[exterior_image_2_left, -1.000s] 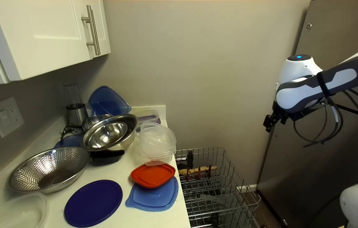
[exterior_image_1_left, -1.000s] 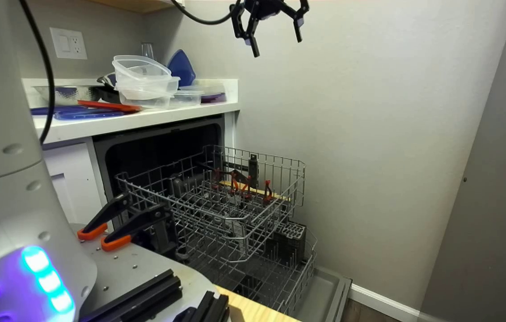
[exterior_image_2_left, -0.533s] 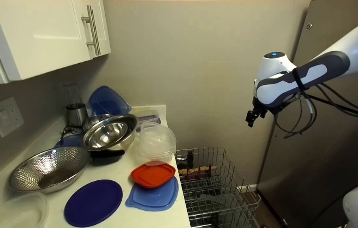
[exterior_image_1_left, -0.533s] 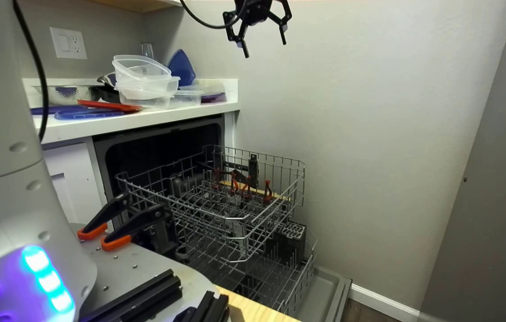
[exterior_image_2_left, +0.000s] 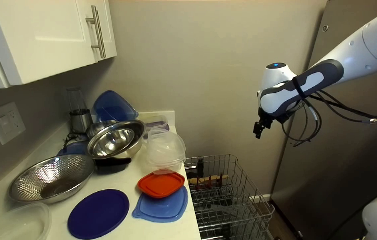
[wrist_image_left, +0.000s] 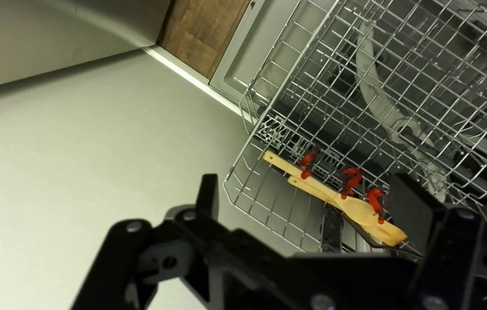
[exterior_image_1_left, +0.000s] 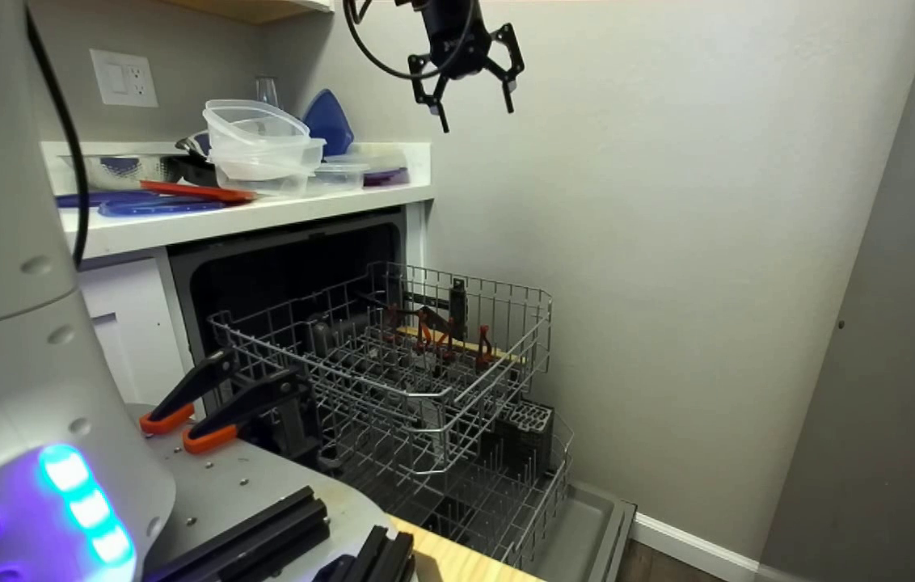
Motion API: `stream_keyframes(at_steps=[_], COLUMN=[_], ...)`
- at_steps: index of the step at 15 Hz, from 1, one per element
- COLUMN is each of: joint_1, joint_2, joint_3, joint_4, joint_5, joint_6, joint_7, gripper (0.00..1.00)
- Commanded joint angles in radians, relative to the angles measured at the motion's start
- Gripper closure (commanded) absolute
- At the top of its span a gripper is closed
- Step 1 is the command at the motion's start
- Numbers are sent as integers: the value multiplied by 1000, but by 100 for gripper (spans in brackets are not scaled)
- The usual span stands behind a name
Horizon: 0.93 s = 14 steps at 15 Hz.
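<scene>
My gripper (exterior_image_1_left: pixel 478 120) is open and empty. It hangs in the air, fingers pointing down, above the pulled-out dishwasher racks and near the wall; it also shows in an exterior view (exterior_image_2_left: pixel 258 134). In the wrist view the fingers stand wide apart. Beyond the gap between them (wrist_image_left: pixel 303 178), well below, lies the upper wire rack (wrist_image_left: pixel 237 164). In it a wooden spoon (wrist_image_left: pixel 357 210) lies over a second wooden utensil (wrist_image_left: pixel 306 186), beside several red clips (wrist_image_left: pixel 352 177). A dark flat item partly shows under the wooden utensils. The gripper touches nothing.
The counter (exterior_image_2_left: pixel 148 230) holds clear plastic containers (exterior_image_2_left: pixel 165 150), a red lid (exterior_image_2_left: pixel 161 184), blue lids (exterior_image_2_left: pixel 98 213), steel bowls (exterior_image_2_left: pixel 113 141) and a colander (exterior_image_2_left: pixel 53 178). Orange-tipped clamps (exterior_image_1_left: pixel 211 436) sit by the robot base. A grey fridge-like panel (exterior_image_2_left: pixel 335 140) stands beyond the arm.
In the exterior views the arm and gripper have moved left, toward the counter side, and lately somewhat down. The gripper has stayed open. Racks and counter things have not moved.
</scene>
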Motion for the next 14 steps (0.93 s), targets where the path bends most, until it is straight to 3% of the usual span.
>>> stream_keyframes(at_steps=[1, 7, 14], joint_1=[21, 101, 185], joint_2=[48, 145, 357], joint_3=[-1, 65, 167], joint_4=[58, 230, 528], joint_5=[21, 13, -12], joint_6=[-9, -54, -162], joint_7=[-103, -285, -436], gripper=[0, 0, 0])
